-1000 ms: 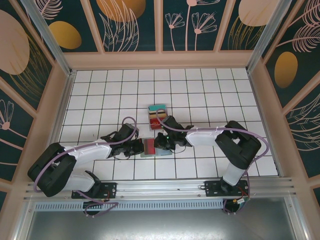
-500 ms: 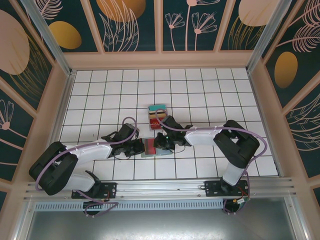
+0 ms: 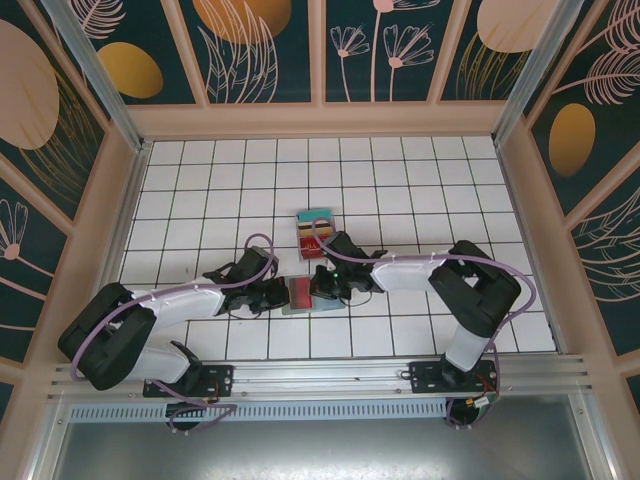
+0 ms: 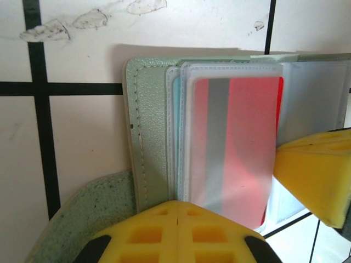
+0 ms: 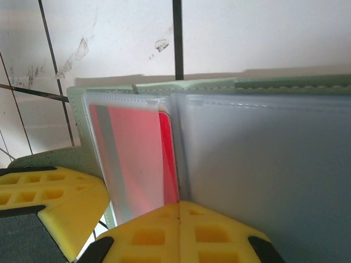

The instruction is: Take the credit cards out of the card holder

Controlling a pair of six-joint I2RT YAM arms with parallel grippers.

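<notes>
Down on the white tiled floor (image 3: pixel 200 180), a little toward 6 o'clock from its middle, the card holder (image 3: pixel 298 308) lies opened flat. A red card (image 4: pixel 241 153) with a grey stripe sits inside one of its clear sleeves, and the pale green cover shows past the sleeve edges. No card is out of it yet.

From above, the left claw (image 3: pixel 279 294) is at the holder's 9 o'clock and the right claw (image 3: pixel 319 290) at its 3 o'clock, so the holder lies between them. The left wrist camera shows the left claw's yellow fingertips (image 4: pixel 137 235) pressed together at 6 o'clock, covering the near ends of the cover and sleeves. I can't tell whether they pinch a layer or only bear down on it. The right wrist camera shows the right claw's tips likewise pressed together at 6 o'clock, right where the red card's sleeve meets the frosted grey sleeve beside it. A grip there can't be made out either.

At the holder's 12 o'clock, just beyond the right claw, stands a clear tray (image 3: pixel 316 232) with a coloured stack.

Compared with a second ago, the holder hasn't moved. The left arm sits as before, and so does the right arm.
</notes>
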